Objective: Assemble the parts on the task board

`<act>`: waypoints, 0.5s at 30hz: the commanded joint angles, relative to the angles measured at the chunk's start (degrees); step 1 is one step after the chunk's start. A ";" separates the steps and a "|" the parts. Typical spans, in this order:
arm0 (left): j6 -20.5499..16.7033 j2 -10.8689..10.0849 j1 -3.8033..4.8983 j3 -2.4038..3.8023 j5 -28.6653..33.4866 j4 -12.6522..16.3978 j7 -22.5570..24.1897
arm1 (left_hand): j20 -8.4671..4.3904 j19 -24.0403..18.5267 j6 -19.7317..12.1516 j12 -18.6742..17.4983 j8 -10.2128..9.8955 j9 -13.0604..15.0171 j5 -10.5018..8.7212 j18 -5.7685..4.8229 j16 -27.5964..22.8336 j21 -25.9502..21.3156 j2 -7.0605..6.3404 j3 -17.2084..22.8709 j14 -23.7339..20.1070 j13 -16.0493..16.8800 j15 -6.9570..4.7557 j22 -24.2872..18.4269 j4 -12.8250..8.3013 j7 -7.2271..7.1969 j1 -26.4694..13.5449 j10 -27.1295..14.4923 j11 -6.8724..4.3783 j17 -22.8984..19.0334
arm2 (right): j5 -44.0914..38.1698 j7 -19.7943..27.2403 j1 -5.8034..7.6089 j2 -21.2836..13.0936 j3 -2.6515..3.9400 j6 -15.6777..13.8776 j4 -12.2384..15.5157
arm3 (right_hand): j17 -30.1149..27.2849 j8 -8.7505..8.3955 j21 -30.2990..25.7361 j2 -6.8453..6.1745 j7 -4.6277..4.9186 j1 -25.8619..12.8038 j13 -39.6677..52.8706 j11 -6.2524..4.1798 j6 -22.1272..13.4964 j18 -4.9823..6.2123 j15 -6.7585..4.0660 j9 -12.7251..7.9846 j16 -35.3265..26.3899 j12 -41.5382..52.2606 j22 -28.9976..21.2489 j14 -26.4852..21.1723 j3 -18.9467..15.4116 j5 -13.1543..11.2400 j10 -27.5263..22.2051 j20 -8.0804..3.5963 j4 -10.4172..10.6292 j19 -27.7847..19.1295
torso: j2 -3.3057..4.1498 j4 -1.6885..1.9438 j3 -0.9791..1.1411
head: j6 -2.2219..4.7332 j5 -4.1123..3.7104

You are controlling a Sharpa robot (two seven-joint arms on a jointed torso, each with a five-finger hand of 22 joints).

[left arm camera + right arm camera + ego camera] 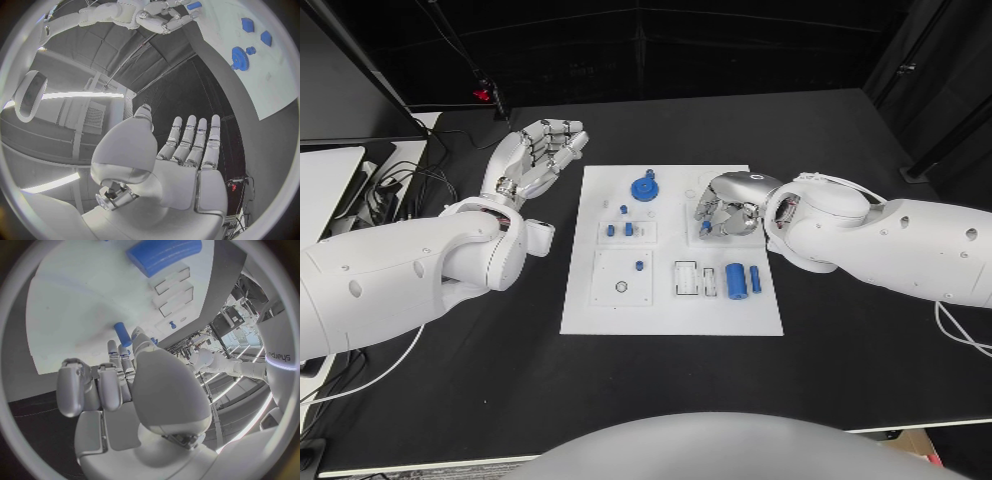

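Right silver hand [730, 205] curled over small blue peg [707, 227] at white task board's [671, 310] centre-right, grasp uncertain; left silver hand [535, 153] released, upper left

Head camera looks down; 2 wrist cameras sit close behind the hands; all share the task board [669, 318].

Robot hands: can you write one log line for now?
left hand: open, beside white task board | right hand: pinching small blue part
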 commanded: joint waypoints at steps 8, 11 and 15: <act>0.34 0.00 0.07 0.06 0.17 0.05 5.70 | 0.12 0.08 -0.34 0.38 0.25 -0.08 0.27 -0.26 0.36 0.16 0.56 -0.38 -0.36 -0.07 0.05 -0.10 0.03 7.64 0.13 -0.37 -0.15 -0.10 | -0.78 -2.01 0.06 0.36 0.02 1.62 -0.14 | 0.60 1.09 0.46 1.24 -0.96 1.31 -0.03 -0.73 2.80 0.44 -0.92 0.30 0.24 0.73 9.83 2.94 1.26 -0.03 2.88 -0.99 0.12 0.94 | 0.01 0.02 0.03 | -0.23 -0.06; 0.38 0.02 0.07 0.06 0.17 0.01 5.68 | 0.12 0.10 -0.33 0.44 0.29 -0.09 0.34 -0.25 0.41 0.18 0.59 -0.41 -0.32 -0.07 0.04 -0.11 0.03 7.64 0.18 -0.35 -0.16 -0.16 | -0.77 -1.86 0.06 0.50 0.02 1.67 -0.16 | 0.88 1.72 0.77 1.95 -1.50 2.15 -0.03 -1.30 4.37 0.37 -1.36 0.50 0.40 1.06 10.01 3.02 1.98 -0.04 4.48 -1.35 0.13 1.12 | 0.02 -0.01 0.06 | -0.22 0.03; 0.36 0.03 0.07 0.06 0.17 -0.04 5.67 | 0.12 0.10 -0.33 0.44 0.29 -0.09 0.34 -0.25 0.41 0.18 0.59 -0.41 -0.32 -0.07 0.04 -0.11 0.03 7.64 0.18 -0.35 -0.16 -0.16 | -0.77 -1.23 0.06 0.65 0.02 1.12 -0.30 | 1.52 2.70 1.41 2.80 -2.10 3.74 -0.10 -1.95 6.79 0.20 -1.92 0.85 0.74 1.17 10.36 3.18 3.12 -0.03 6.18 -1.87 -0.15 1.47 | 0.00 -0.01 0.02 | -0.23 -0.01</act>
